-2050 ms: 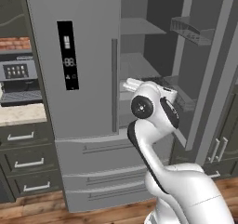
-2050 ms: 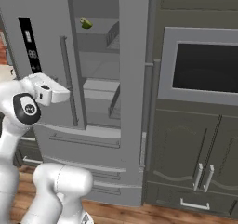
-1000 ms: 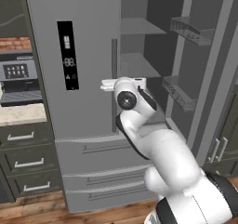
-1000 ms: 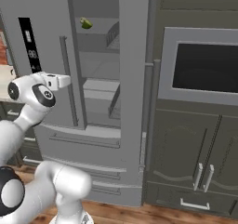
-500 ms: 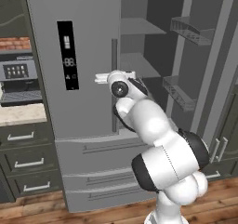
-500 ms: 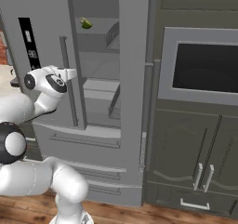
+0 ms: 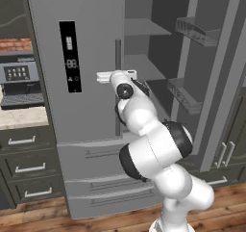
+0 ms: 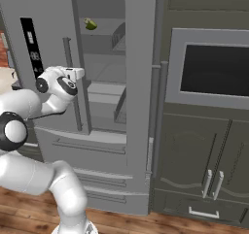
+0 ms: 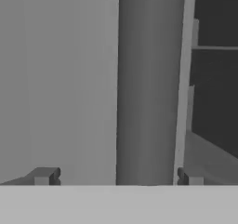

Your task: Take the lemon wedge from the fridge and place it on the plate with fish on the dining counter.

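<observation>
The white arm's two-finger gripper [image 9: 118,179], fingers spread wide and empty, faces the vertical bar handle [image 9: 146,86] of the tall grey steel fridge [image 7: 67,106]. Its right door stands open (left one shut). The tiny yellow-green lemon wedge [image 8: 90,24] sits untouched on an upper shelf, so fetching and plating remain.

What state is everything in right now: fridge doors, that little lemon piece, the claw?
fridge: left door shut, right door swung open.
lemon wedge: resting on an upper shelf inside, untouched.
claw: open, empty, fingertips on either side of the left door's bar handle.
</observation>
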Robot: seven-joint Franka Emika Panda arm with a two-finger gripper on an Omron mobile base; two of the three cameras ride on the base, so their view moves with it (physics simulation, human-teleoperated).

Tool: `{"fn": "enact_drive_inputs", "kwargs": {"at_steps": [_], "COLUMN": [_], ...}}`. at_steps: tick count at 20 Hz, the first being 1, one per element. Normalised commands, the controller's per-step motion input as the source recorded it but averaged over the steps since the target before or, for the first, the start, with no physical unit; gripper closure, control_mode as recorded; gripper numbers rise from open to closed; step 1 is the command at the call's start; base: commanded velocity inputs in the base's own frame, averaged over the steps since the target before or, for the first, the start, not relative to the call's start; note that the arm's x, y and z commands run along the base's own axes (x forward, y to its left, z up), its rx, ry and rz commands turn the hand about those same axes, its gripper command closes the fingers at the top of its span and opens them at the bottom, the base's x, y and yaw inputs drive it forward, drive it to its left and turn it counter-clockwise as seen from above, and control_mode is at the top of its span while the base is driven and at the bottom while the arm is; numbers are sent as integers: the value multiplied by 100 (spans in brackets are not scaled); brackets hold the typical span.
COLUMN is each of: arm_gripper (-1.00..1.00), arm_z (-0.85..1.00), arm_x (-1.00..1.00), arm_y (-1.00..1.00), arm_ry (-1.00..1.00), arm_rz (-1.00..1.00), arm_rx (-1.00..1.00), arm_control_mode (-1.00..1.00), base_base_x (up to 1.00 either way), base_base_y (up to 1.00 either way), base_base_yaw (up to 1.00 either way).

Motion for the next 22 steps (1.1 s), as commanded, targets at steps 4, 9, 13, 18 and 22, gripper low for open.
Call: {"fn": "enact_drive_inputs", "kwargs": {"at_steps": [4,9,13,18,22], "arm_gripper": [100,100,100,100,100], "arm_z": [-1,0,0,16,42], "arm_x": [27,-1,-17,-40,-70], "arm_y": [0,1,64,100,100], "arm_ry": [0,0,0,0,0], "arm_rz": [0,0,0,0,8], "arm_rx": [0,0,-1,-6,-10], "arm_control_mode": [-100,-100,-100,-100,-100], "base_base_x": [0,0,0,0,0], "base_base_y": [0,0,0,0,0], "base_base_yaw": [0,0,0,0,0]}}
